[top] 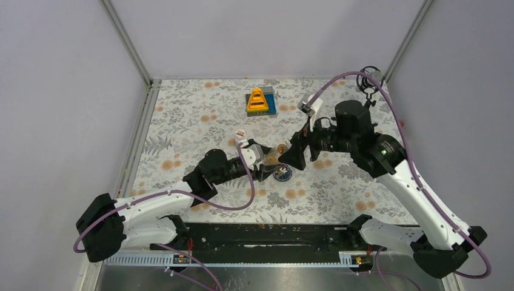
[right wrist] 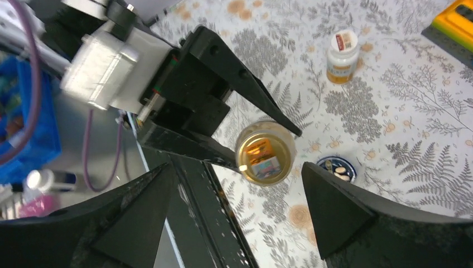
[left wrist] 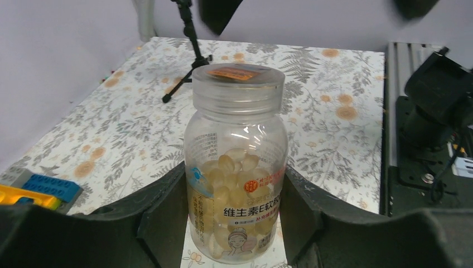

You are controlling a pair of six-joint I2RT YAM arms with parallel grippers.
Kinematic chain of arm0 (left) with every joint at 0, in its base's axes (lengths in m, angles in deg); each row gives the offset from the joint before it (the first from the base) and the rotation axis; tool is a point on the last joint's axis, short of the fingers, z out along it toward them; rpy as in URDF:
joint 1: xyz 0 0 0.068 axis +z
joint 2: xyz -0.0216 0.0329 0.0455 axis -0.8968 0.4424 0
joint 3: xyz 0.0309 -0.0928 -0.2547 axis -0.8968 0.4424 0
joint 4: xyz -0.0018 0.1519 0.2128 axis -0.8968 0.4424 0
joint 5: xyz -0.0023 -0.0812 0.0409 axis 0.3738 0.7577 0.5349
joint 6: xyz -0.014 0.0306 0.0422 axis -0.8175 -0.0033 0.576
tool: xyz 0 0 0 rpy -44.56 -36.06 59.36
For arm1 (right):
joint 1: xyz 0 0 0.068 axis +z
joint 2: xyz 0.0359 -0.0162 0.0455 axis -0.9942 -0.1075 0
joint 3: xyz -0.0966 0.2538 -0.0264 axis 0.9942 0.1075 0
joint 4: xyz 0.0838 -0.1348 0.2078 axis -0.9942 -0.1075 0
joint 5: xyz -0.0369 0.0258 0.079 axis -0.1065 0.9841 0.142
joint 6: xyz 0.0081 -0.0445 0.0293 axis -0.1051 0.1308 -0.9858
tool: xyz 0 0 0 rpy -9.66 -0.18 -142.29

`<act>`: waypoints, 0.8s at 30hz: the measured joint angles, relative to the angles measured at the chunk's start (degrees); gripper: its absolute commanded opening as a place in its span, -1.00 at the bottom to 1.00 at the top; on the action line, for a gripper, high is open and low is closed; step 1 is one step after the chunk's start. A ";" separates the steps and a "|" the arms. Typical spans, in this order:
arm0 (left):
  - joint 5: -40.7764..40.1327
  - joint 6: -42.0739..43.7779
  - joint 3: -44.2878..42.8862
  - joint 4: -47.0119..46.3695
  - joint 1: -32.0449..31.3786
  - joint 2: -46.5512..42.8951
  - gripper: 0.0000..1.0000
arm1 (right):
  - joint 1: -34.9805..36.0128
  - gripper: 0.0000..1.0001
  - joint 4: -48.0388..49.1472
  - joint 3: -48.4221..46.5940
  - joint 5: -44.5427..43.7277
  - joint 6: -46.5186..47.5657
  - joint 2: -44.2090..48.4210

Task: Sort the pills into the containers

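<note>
The left gripper [left wrist: 234, 223] clamps the upright translucent amber plastic pill bottle [left wrist: 235, 167] by its body. The right gripper [right wrist: 236, 167] hangs spread wide above its clear screw cap [left wrist: 238, 84]. Risk: an off-centre closure could twist the bottle in the left gripper.

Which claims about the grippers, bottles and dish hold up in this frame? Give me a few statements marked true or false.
1. The left gripper has its jaws shut on the translucent bottle. True.
2. That bottle's cap is off. False: the cap is on the bottle.
3. The right gripper is shut on the white bottle. False: its jaws are open above the held bottle's cap, and the white bottle stands alone on the table.
4. The blue dish has pills in it. True.
</note>
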 measured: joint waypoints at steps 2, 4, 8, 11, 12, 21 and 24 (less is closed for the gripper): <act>1.92 0.33 -0.57 1.66 0.00 -0.04 -1.00 | 0.00 0.74 -1.33 -0.55 1.03 2.99 -1.60; 3.54 0.61 -0.94 3.37 0.09 -0.33 -1.00 | 0.00 0.62 -3.06 -0.63 1.81 5.95 -3.48; 6.56 0.76 -1.25 5.29 0.35 -0.72 -1.00 | 0.31 0.30 -4.83 -0.63 3.28 9.35 -5.35; 7.67 0.76 -1.29 6.08 0.57 -0.72 -1.00 | 0.85 0.10 -4.83 -0.63 3.39 10.03 -5.38; 7.89 0.76 -1.29 6.29 0.59 -0.72 -1.00 | 1.03 0.05 -4.79 -0.63 3.32 10.01 -5.38; 6.84 0.92 -1.29 8.22 1.20 -0.70 -1.00 | 4.02 -0.21 -2.93 -0.63 -5.60 2.71 -6.84; 5.33 1.01 -1.29 9.60 1.66 -0.70 -1.00 | 5.35 -0.20 -2.12 -0.66 -11.72 -5.16 -8.31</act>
